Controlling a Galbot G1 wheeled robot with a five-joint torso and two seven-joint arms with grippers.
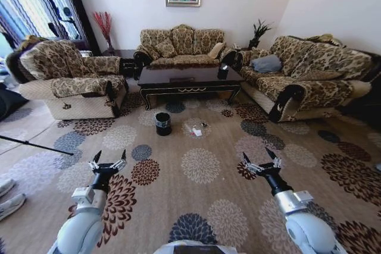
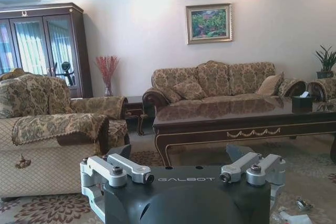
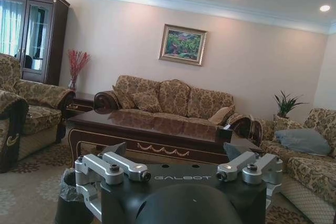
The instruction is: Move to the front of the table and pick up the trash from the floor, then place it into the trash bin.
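Here we are in a living room, looking down across the beige carpeted floor (image 1: 202, 206) with its big round flower medallions in brown, maroon, blue-grey and cream. Straight ahead stands the long, low, glossy dark brown wooden coffee table (image 1: 189, 78), our worktop, with curved legs and gold scroll ornament on its front apron. On its right end sits a small black square tissue box (image 1: 223, 71).

Down on the carpet, just in front of the worktop, there's the small round black trash bin (image 1: 163, 123) with a crinkly clear plastic liner folded over its rim. Just to its right lies the trash (image 1: 197, 129): a few small pale pieces scattered on a cream medallion, too small to tell apart from the head view. It is near the bin, not touching it.

Both arms are held low and forward, well short of the litter. The left gripper (image 1: 108, 162) hovers over the carpet on the left, jaws spread wide and empty. The right gripper (image 1: 261, 160) hovers on the right, jaws spread wide too, nothing between them.

Patterned floral sofas ring the worktop: a three-seat sofa (image 1: 182, 47) behind it, an armchair (image 1: 68, 78) to the left, another sofa (image 1: 309, 78) to the right.
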